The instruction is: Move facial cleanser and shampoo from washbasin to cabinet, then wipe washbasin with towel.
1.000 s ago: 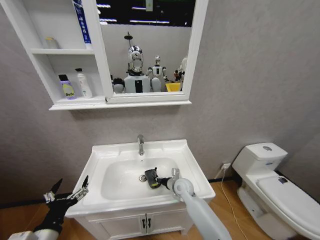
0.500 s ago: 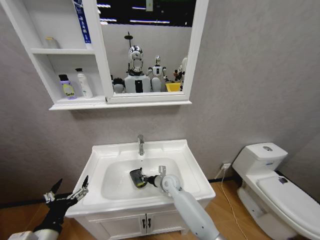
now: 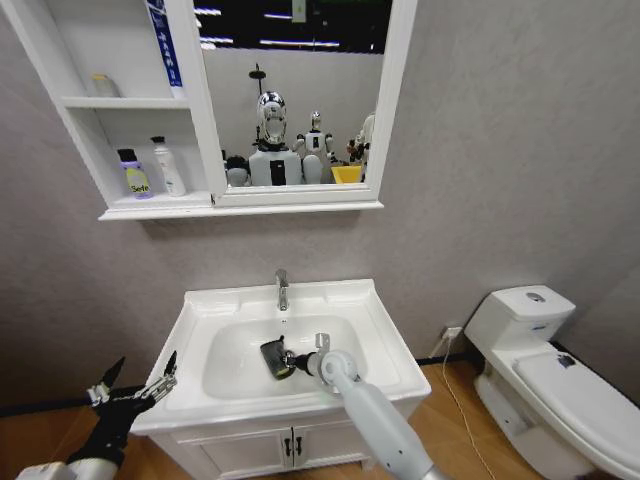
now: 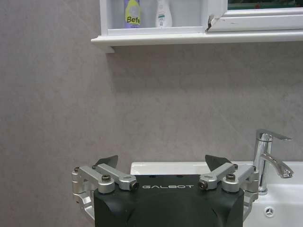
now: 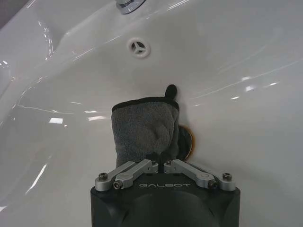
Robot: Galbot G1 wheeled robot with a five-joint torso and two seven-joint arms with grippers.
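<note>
Your right gripper (image 5: pixel 158 163) has its jaws closed on the towel (image 5: pixel 144 127), pressed into the washbasin (image 3: pixel 370 310) bowl and half hiding the drain (image 5: pixel 185 144). On the cabinet (image 3: pixel 150 205) lower shelf stand two bottles (image 3: pixel 152 170), the purple one labelled 'Befe'. Your left gripper (image 3: pixel 135 385) hangs beside the basin, jaws wide open and empty.

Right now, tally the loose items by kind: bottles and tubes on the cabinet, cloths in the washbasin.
Bottles on lower cabinet shelf: 2, purple and white
Bottles on upper shelf: 1, small and cream
Tubes on upper shelf: 1, blue-and-white
Towels in washbasin: 1, grey, held by the right gripper
Total: 5
</note>
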